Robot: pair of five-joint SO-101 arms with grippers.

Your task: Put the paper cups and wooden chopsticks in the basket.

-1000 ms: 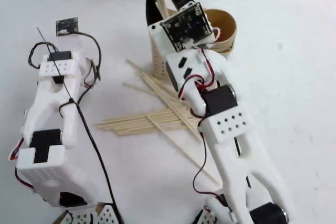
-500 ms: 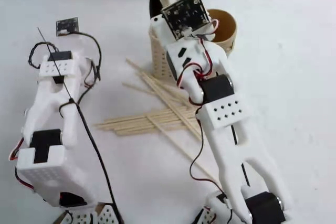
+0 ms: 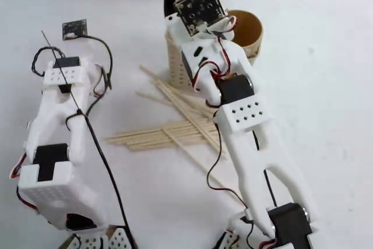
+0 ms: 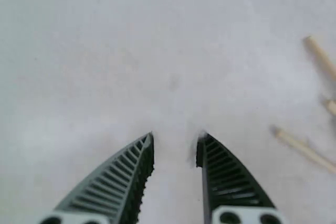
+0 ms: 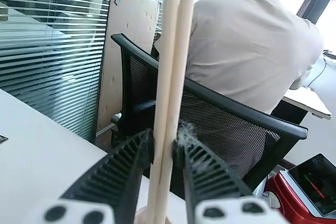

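High view puts the basket (image 3: 175, 65) near the table's (image 3: 326, 86) 12 o'clock edge, with the right arm stretched over it. A brown paper cup (image 3: 249, 30) stands at the basket's 3 o'clock. The arm covers the join, so I cannot tell whether the cup sits inside the basket or just beside it.

A loose pile of chopsticks (image 3: 169, 132) lies fanned on the table toward 6 o'clock from the basket, so most of the chopstick work appears undone. I judge the task to be in an early or middle stretch: one load is held above the basket and many sticks are left to fetch.

The right gripper (image 5: 164, 137) is clenched on a pair of chopsticks (image 5: 170, 51). They stand nearly upright, pinched between its ribbed fingers and touching both. In the high view the pair rises past the 12 o'clock edge.

The left gripper (image 4: 175, 140), on the arm at 9 o'clock, is released. Its tips are a narrow gap apart over bare table, holding and touching nothing, with stray stick ends (image 4: 304, 150) off toward its 3 o'clock.
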